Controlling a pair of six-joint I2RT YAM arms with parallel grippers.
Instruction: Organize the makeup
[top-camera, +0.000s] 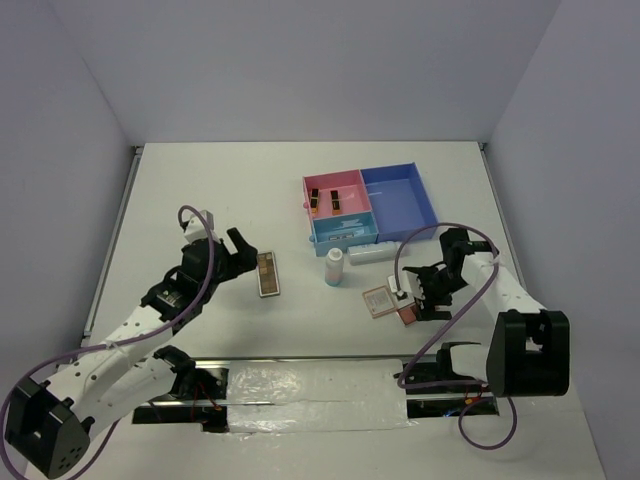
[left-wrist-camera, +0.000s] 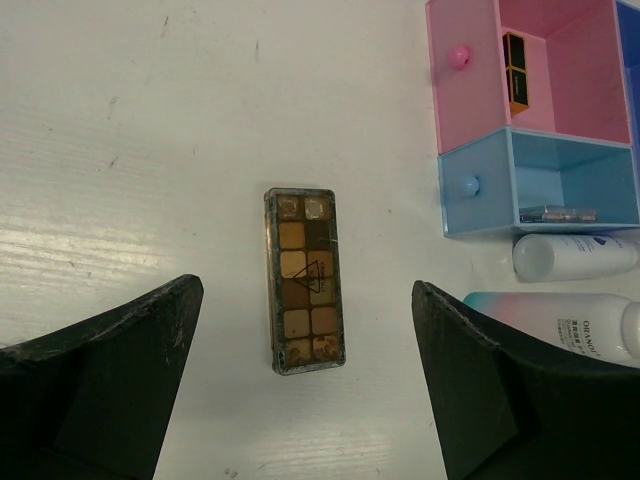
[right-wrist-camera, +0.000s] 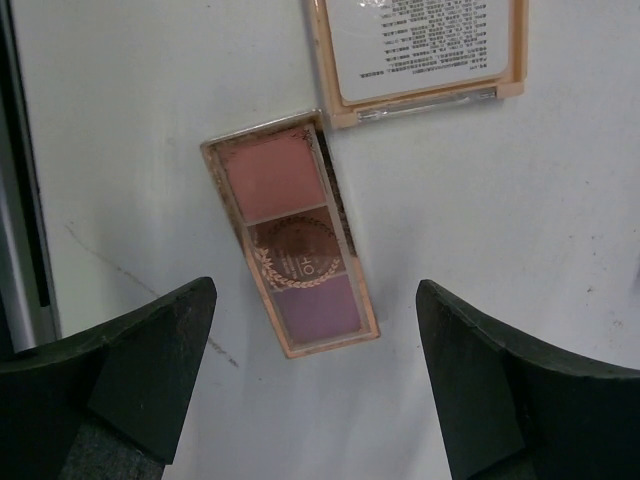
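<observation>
brown palette (left-wrist-camera: 303, 281), just ahead of left tool (top-camera: 243, 252)

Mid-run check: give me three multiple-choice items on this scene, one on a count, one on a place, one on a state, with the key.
1. How many black-gold pieces lie in the pink compartment of the tray?
A) one
B) two
C) four

2. Where is the long brown palette?
A) on the table, left of the tray
B) in the pink compartment
C) in the blue compartment

3. What is the state of the left gripper?
A) shut on the palette
B) shut and empty
C) open above the palette

Key:
1. B: the top view shows two pieces side by side.
2. A: the palette lies flat on bare tabletop.
3. C: the jaws stand wide apart, with the palette lying untouched between them.
</observation>
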